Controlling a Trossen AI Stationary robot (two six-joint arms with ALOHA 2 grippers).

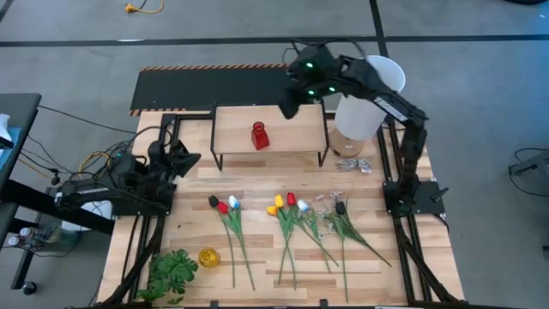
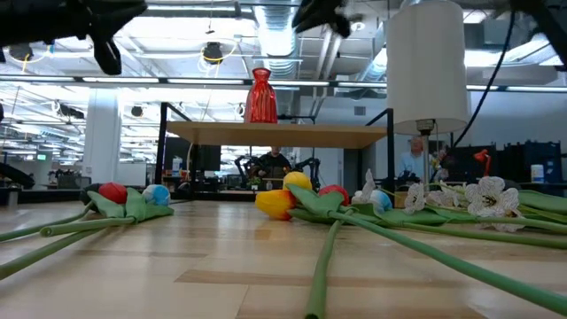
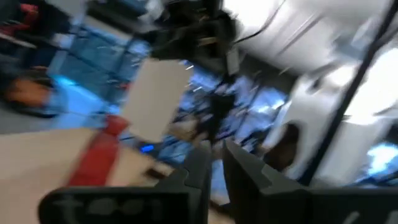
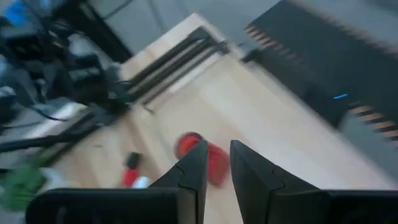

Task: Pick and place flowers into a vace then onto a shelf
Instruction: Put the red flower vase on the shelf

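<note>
Flowers (image 1: 292,225) lie on table, stem ends cut off.

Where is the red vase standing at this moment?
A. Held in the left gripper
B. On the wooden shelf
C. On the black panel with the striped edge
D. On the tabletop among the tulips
B. The red vase stands upright on the light-wood shelf, apart from the flowers lying on the table in front of it; the low view shows it on top of the board too.

Wooden table (image 1: 257,184) carries shelf (image 1: 236,127); flowers (image 1: 292,215); leafy sprig (image 1: 171,273)
</note>
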